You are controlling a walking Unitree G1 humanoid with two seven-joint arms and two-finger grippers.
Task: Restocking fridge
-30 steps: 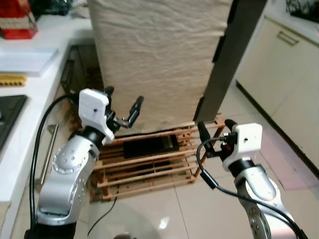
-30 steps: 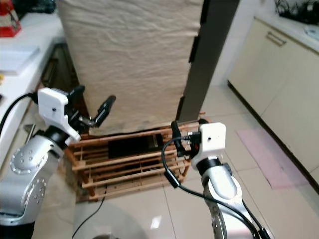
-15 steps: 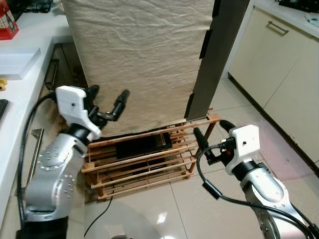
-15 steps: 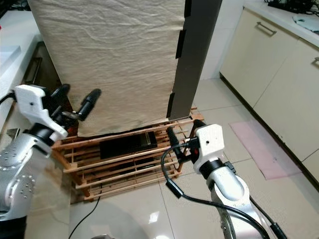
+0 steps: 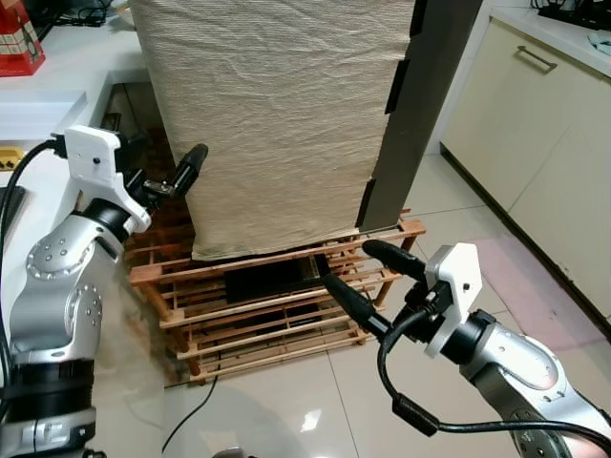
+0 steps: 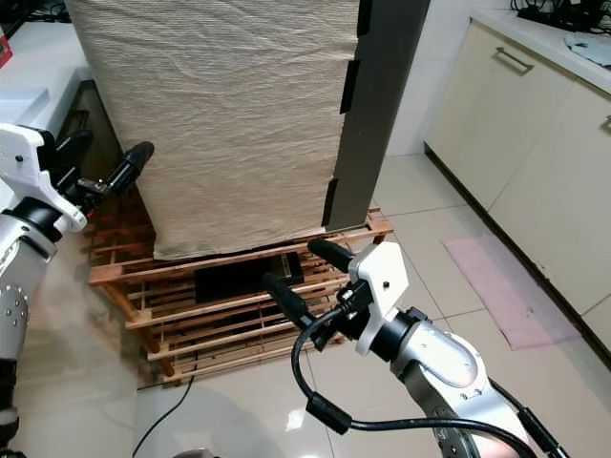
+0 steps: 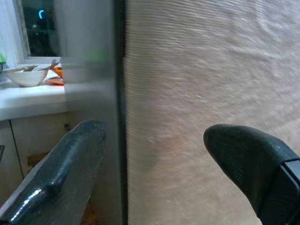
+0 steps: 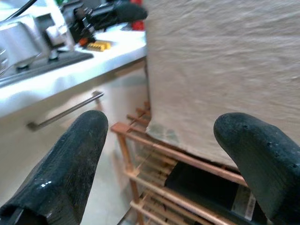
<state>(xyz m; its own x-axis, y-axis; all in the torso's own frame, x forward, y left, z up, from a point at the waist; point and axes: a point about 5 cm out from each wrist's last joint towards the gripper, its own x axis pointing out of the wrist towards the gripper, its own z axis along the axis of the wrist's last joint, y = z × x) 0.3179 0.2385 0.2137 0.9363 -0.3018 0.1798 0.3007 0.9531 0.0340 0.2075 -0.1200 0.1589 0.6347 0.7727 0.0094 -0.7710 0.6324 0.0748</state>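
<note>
Fridge (image 5: 277, 114), a tall box draped in beige cloth with a dark grey side panel, stands at twelve o'clock on a slatted wooden pallet (image 5: 277, 305). Nearest, at five o'clock, the right tool (image 5: 368, 272) has risen slightly higher than a second ago, its two black fingers spread and empty before the pallet. At ten o'clock the left tool (image 5: 177, 174), also spread and empty, has closed on the fridge's left edge, likely seeking the door. One white desk (image 5: 38, 114) lies at eleven o'clock.
</note>
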